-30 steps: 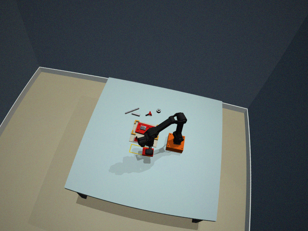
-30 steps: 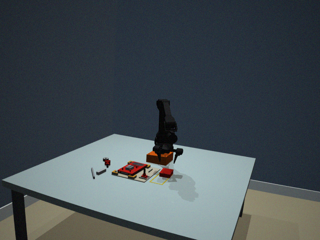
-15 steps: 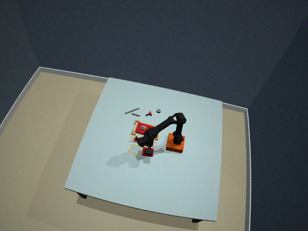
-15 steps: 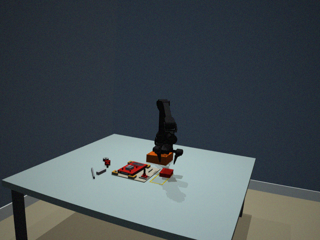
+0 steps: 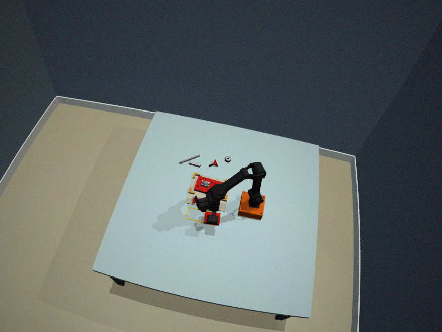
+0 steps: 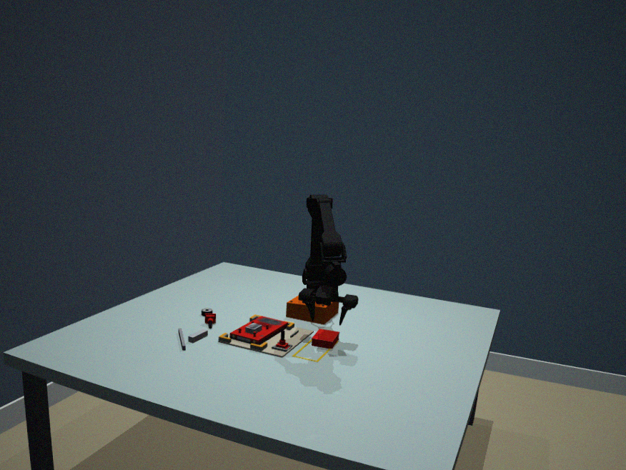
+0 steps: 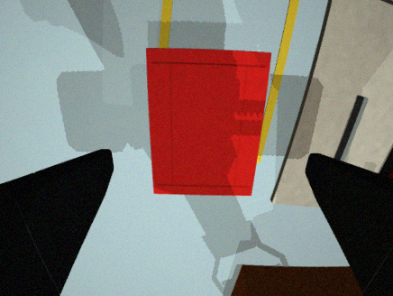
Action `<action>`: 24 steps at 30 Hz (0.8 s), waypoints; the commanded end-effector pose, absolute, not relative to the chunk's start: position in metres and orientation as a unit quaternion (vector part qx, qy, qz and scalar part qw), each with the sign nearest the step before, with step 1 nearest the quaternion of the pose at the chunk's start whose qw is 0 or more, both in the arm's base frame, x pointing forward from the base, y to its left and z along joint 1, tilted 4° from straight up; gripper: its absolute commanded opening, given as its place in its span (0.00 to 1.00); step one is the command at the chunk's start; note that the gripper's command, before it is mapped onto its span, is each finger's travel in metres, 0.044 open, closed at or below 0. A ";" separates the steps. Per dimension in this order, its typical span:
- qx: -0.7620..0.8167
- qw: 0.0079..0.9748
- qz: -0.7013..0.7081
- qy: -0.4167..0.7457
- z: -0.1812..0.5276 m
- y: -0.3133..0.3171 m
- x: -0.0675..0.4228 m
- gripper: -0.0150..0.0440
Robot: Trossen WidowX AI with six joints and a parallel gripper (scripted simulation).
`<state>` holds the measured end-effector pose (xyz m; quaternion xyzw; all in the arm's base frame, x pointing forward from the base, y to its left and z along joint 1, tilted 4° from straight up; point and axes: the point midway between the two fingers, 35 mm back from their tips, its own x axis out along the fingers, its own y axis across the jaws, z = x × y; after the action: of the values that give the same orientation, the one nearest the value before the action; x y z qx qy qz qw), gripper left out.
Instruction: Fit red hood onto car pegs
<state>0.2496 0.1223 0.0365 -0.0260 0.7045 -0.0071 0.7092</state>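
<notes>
The red hood (image 5: 206,216) (image 6: 325,338) (image 7: 203,122) lies on the table with its flat roof up, beside the jig. No holes show from here. My gripper (image 6: 326,322) (image 7: 211,161) is wide open and empty, pointing down above the hood. In the wrist view the hood lies between the two fingers' lines, mostly above the fingertips. The red chassis (image 5: 198,186) (image 6: 261,336) sits in the jig (image 5: 222,206) (image 6: 301,336) (image 7: 342,45). The grey engine block (image 5: 205,183) (image 6: 253,327) is on its deck, with short dark pegs around it. The arm hides part of the chassis in the top view.
A yellow outline (image 5: 186,213) (image 6: 305,358) (image 7: 288,27) runs partly under the hood. A red piece with an upright black stick (image 6: 282,341) stands on the jig plate. Grey bars (image 6: 197,336), a small red part (image 6: 210,318) and a wheel (image 6: 206,312) lie beyond. The arm's base is orange (image 5: 252,211).
</notes>
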 end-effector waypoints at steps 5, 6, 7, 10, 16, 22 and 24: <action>-0.024 0.707 -0.009 0.707 0.028 0.122 0.249 1.00; -0.024 0.707 -0.009 0.707 0.027 0.122 0.250 1.00; -0.024 0.707 -0.009 0.707 0.027 0.122 0.250 1.00; -0.024 0.707 -0.009 0.707 0.025 0.122 0.250 1.00; -0.024 0.707 -0.009 0.707 0.020 0.122 0.250 1.00; -0.024 0.707 -0.009 0.707 0.016 0.122 0.250 1.00; -0.024 0.707 -0.009 0.707 0.014 0.122 0.250 1.00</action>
<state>0.2504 0.1221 0.0191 -0.0251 0.7044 -0.0077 0.7093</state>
